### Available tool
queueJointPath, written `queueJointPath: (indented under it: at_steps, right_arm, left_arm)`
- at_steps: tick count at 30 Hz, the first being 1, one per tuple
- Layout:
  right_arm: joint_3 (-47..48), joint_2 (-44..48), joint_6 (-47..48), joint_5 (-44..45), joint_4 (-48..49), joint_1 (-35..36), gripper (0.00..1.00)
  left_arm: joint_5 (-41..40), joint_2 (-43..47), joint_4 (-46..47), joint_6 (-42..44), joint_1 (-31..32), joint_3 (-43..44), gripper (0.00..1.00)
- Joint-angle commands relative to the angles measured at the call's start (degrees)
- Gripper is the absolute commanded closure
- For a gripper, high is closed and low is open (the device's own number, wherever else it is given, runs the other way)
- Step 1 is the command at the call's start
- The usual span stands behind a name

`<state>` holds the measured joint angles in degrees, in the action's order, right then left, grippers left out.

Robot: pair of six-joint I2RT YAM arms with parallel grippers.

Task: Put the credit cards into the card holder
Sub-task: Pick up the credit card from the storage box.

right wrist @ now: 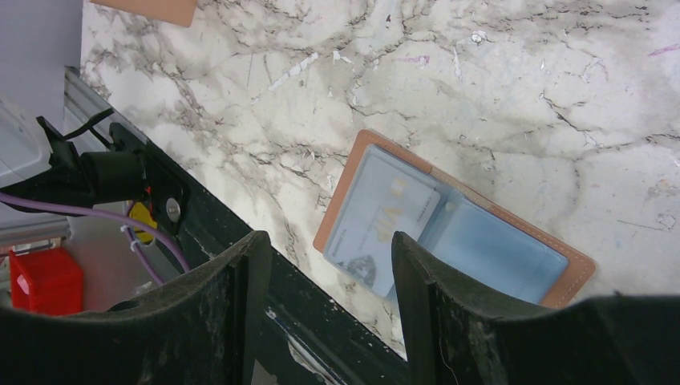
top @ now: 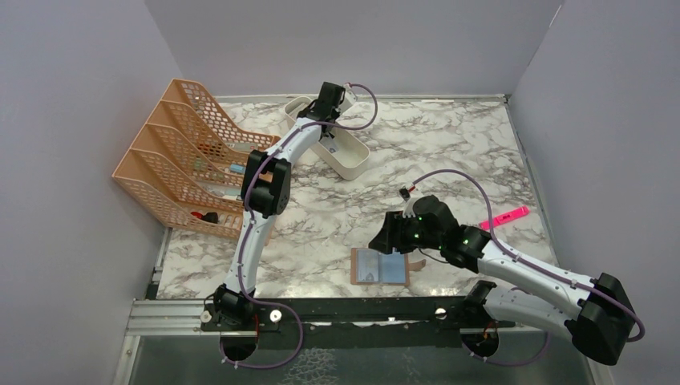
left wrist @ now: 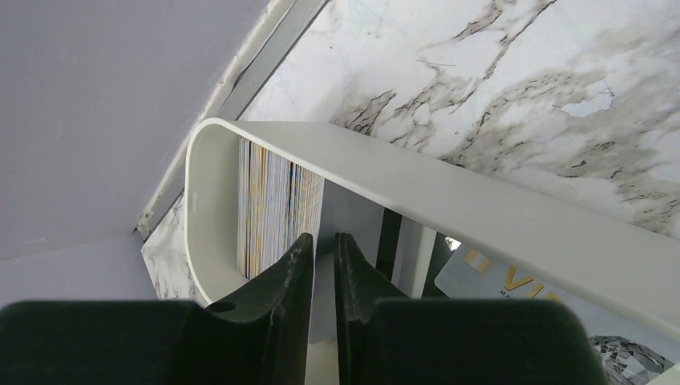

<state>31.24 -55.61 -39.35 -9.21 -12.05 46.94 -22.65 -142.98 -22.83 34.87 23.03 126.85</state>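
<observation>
Pick-up step: left gripper, fingers near-closed and hold unconfirmed, stood beside thin stacked credit cards in white oblong plastic tray; right gripper hung spread; next required lifting one card.

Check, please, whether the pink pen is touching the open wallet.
Apart. The top view shows the pen lying well right of the wallet, with the right arm crossing between.

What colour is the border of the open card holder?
The card holder has a tan-brown border; clearest in the right wrist view.
</observation>
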Motion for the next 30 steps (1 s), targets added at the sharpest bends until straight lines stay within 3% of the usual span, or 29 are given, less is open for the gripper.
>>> queueJointPath:
  at_steps: [1,6,30]
  right_arm:
    - [1.15,-0.05,0.42,1.60,1.11,0.35,0.38]
    - [1.27,-0.27,0.42,1.45,1.08,0.35,0.38]
    - [0.16,0.56,-0.20,0.75,2.12,0.35,0.38]
  left_arm:
    - [-2.53,0.28,1.62,1.08,0.08,0.99,0.84]
    - [-2.49,0.67,1.59,1.07,0.25,0.55,1.00]
    - [1.62,8.98,-0.12,-5.75,5.37,-8.02,1.00]
